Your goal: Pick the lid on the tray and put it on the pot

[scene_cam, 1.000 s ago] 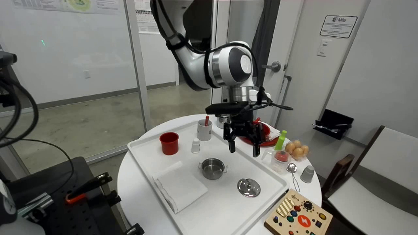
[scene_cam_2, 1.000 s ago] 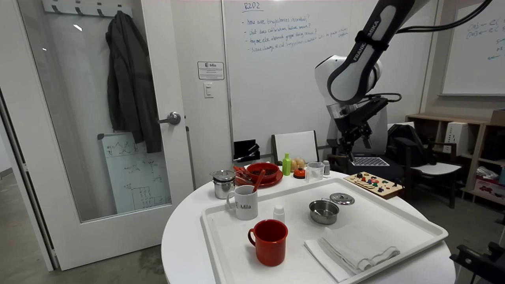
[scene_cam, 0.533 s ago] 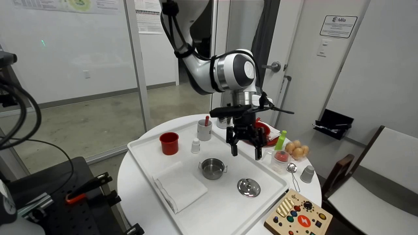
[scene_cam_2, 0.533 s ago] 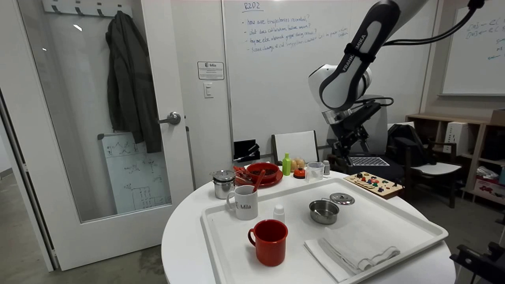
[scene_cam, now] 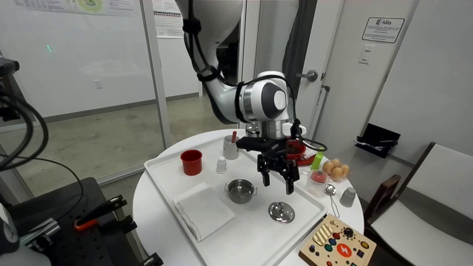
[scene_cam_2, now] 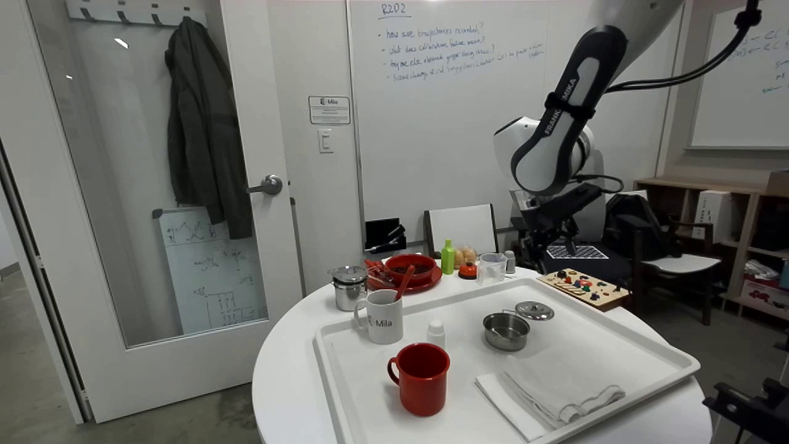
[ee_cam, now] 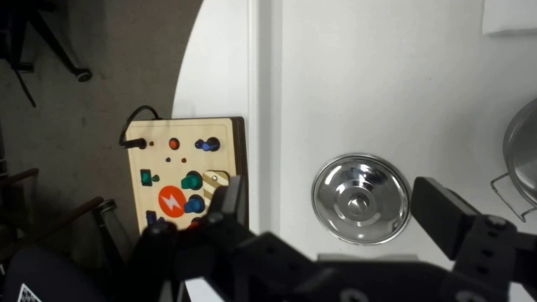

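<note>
The arm (scene_cam: 227,103) slants down with its jaws pointing downward and spread wide, lower than in the earlier frame. The lid (ee_cam: 361,199) lies on the tray (ee_cam: 390,84), unmoved, near the pot (scene_cam: 241,191). The wrist view frames the lid between the jaws but cuts off the pot, which both exterior views show whole.

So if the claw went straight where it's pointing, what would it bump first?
The claw would probably meet the metal lid, seen between its open jaws in the wrist view. Depth is unclear; the white tray might come first.
</note>
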Available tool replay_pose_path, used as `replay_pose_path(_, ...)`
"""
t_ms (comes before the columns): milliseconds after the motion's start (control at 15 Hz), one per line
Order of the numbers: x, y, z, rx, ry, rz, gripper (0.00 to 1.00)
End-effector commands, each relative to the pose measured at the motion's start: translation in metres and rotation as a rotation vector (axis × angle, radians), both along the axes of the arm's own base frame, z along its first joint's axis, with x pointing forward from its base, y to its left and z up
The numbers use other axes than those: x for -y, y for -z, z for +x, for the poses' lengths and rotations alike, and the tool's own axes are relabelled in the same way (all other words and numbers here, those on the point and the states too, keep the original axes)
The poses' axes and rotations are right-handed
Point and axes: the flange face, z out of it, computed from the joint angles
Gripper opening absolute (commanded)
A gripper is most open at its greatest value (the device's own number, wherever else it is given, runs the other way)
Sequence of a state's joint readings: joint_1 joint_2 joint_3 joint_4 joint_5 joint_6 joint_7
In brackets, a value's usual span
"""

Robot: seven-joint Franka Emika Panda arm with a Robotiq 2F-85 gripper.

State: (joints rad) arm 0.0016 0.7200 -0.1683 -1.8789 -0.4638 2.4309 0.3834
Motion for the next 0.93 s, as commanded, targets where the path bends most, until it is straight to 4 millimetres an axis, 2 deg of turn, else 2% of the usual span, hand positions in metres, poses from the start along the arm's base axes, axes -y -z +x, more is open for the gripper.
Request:
replay_pose_path(0,0.011,0.038,0.003,0.052,0.035,0.053,1.0)
replay_pose_path(200,0.019,0.062,0.004,0.054,0.056,0.089,1.0)
replay_pose_path(333,0.023,0.07,0.005,0.055,0.068,0.105,1.0)
replay_pose_path(867,0.031,0.072,0.036,0.072,0.069,0.135,1.0)
